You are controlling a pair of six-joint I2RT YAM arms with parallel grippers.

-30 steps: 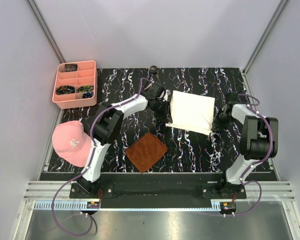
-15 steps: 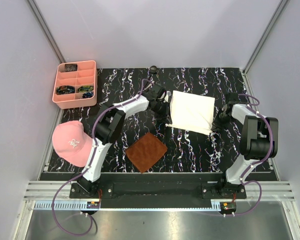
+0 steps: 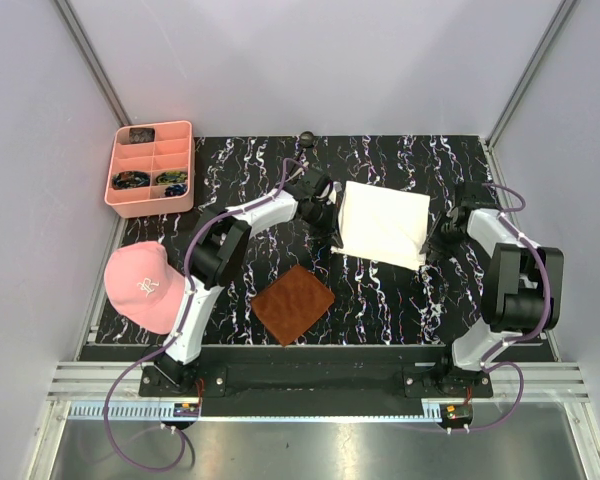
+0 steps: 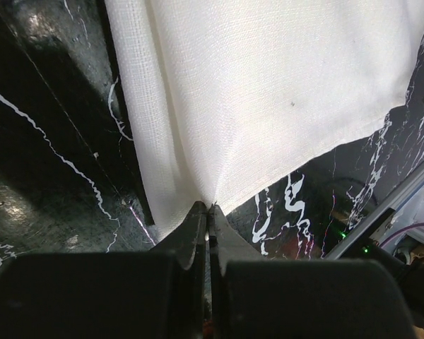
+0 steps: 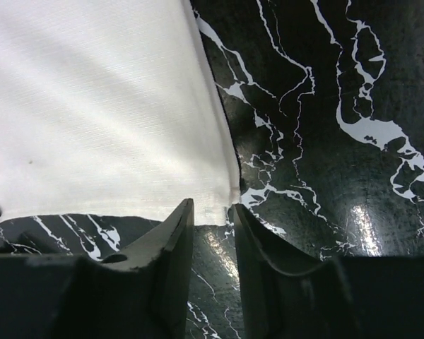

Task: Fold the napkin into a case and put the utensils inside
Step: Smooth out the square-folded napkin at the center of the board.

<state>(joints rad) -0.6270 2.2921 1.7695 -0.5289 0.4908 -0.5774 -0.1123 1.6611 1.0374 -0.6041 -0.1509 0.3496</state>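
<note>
- Napkin (image 3: 385, 225) lies flat on the black marbled desk (image 3: 380, 300), right of the middle and toward the far side. It is a cream-white four-sided patch between your two arms.
- Your left fingers (image 4: 187, 240) are pressed together with no gap showing. The cloth puckers to a point right at their tips, so they are pinching the napkin at its left side, close to the near-left corner.
- In the left wrist view you can see a doubled strip running along one side of the cloth, so it is more than one layer thick there.
- Your right fingers (image 5: 166, 244) stand a narrow way apart. The napkin's near-right corner sits at the mouth of that gap, lying on the desk, and neither finger visibly presses on it.
- From above, your left arm reaches across to the napkin's left edge, and your right arm bends in to its right side.
- A brown mat (image 3: 293, 303) lies nearer to you than the napkin and to its left. It is apart from the napkin and turned like a diamond.
- A pink tray (image 3: 183, 170) sits at the far-left corner. Its compartments hold small things that are too small to tell.
- A pink cap (image 3: 140, 285) rests at the desk's left edge, just beside your left arm.
</note>
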